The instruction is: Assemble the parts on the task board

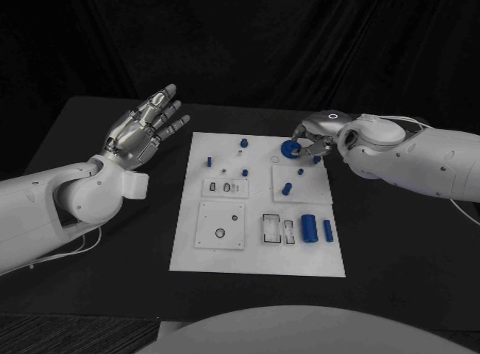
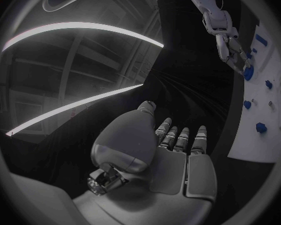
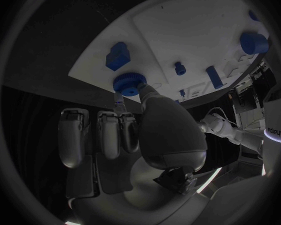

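While the right robot hand pinched a blue round part at the task board's one o'clock corner, seating it seemingly came next; the left robot hand hovered spread, empty.

head camera overhead, wrist cameras close (sharing task board)

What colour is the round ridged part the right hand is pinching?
Blue. The round ridged part shows best in the right wrist view, pinched by the right hand.
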Motion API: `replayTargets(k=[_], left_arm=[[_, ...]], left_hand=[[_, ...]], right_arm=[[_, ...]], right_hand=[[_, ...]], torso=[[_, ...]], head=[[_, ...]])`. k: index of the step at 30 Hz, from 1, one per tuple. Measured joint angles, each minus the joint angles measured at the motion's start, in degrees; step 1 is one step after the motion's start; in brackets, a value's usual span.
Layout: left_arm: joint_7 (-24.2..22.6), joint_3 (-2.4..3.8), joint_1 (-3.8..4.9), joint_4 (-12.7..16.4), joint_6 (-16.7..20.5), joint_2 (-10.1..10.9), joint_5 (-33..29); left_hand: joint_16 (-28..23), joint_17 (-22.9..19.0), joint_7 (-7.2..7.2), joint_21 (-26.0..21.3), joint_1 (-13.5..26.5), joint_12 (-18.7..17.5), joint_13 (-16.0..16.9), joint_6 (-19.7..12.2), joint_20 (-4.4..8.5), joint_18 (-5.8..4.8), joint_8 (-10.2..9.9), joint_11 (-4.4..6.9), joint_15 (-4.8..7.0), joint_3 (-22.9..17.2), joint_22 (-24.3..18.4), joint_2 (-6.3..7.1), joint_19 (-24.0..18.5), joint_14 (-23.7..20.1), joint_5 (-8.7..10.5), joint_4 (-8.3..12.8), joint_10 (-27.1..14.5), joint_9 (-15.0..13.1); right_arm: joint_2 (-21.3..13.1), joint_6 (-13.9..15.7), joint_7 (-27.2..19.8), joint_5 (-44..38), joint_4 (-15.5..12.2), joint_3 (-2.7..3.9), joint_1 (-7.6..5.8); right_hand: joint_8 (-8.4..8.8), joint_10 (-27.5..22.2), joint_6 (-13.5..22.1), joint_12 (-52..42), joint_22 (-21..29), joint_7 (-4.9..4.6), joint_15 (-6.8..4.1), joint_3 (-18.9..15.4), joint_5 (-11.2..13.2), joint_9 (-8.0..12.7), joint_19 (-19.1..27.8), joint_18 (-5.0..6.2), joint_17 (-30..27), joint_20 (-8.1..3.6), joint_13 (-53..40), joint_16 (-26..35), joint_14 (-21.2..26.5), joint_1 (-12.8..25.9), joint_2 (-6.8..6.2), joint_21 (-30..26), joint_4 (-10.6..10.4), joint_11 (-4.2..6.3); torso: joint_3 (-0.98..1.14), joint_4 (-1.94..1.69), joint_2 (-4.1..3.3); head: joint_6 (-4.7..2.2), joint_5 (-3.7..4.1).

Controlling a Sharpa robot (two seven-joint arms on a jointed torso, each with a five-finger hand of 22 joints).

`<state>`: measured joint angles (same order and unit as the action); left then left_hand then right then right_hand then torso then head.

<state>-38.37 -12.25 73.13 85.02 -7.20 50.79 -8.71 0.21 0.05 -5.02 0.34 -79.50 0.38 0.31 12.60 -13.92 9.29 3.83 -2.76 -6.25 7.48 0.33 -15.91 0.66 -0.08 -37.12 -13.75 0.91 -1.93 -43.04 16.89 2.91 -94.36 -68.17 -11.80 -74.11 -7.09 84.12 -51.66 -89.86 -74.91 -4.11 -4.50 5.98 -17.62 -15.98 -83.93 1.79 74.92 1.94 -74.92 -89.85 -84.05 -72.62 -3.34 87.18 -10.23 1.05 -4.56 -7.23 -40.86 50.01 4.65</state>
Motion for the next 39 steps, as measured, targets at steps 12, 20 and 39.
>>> replayTargets(k=[12, 20, 39], left_arm=[[0.1, 0.0, -0.12, -0.2, -0.1, -0.1, 0.0], [0.2, 0.0, -0.21, -0.2, -0.2, -0.1, 0.0], [0.6, 0.0, -0.3, -0.3, -0.4, -0.1, 0.0]], left_hand=[[0.0, 0.0, 0.0, 0.0, 0.0, 0.0, 0.0, 0.0, 0.0, 0.0, 0.0, 0.0, 0.0, 0.0, 0.0, 0.0, 0.0, 0.0, 0.0, 0.0, 0.0, 0.0], [0.0, 0.0, 0.0, 0.0, 0.0, 0.0, 0.0, 0.0, 0.0, 0.0, 0.0, 0.0, 0.0, -0.2, 0.0, 0.0, 0.0, 0.0, 0.0, 0.2, 0.0, 0.0], [0.0, 0.0, 0.0, 0.0, 0.0, 0.0, 0.0, 0.0, 0.0, 0.0, 0.0, 0.0, 0.0, -0.2, 0.0, 0.0, 0.0, 0.0, 0.0, 0.2, 0.0, 0.0]], right_arm=[[0.3, 0.2, -0.3, 0.2, 0.2, 0.1, 0.02], [0.1, 0.9, -0.4, 0.3, -0.2, 0.1, 0.05], [-0.9, 2.7, -0.4, 0.2, -4.2, -0.09, -0.38]], right_hand=[[-3.18, -0.1, -1.4, 0.0, 0.0, 0.2, -0.02, 0.7, -6.1, -1.9, -0.1, 0.01, 0.0, -0.13, 0.0, 0.0, 0.0, -1.7, 0.19, 0.0, 2.5, 0.33], [-3.31, 0.0, -0.5, 0.0, 0.0, 1.03, -0.41, 1.0, -7.2, -1.9, -0.1, 0.01, 0.0, -0.36, 0.0, 0.0, 0.0, -1.9, 0.36, 0.0, 3.1, 0.43], [-4.67, -0.2, 0.2, 0.0, 0.0, 1.54, -0.41, 1.2, -10.1, -1.9, -0.1, 0.01, 0.0, -0.35, 0.0, 0.0, 0.0, -1.5, 0.03, 0.2, 3.1, 0.63]], torso=[[-0.05, -0.01, 0.03], [-0.07, -0.02, 0.05], [-0.13, 0.08, 0.12]], head=[[0.01, -0.04], [-0.02, -0.15], [-0.02, -0.25]])
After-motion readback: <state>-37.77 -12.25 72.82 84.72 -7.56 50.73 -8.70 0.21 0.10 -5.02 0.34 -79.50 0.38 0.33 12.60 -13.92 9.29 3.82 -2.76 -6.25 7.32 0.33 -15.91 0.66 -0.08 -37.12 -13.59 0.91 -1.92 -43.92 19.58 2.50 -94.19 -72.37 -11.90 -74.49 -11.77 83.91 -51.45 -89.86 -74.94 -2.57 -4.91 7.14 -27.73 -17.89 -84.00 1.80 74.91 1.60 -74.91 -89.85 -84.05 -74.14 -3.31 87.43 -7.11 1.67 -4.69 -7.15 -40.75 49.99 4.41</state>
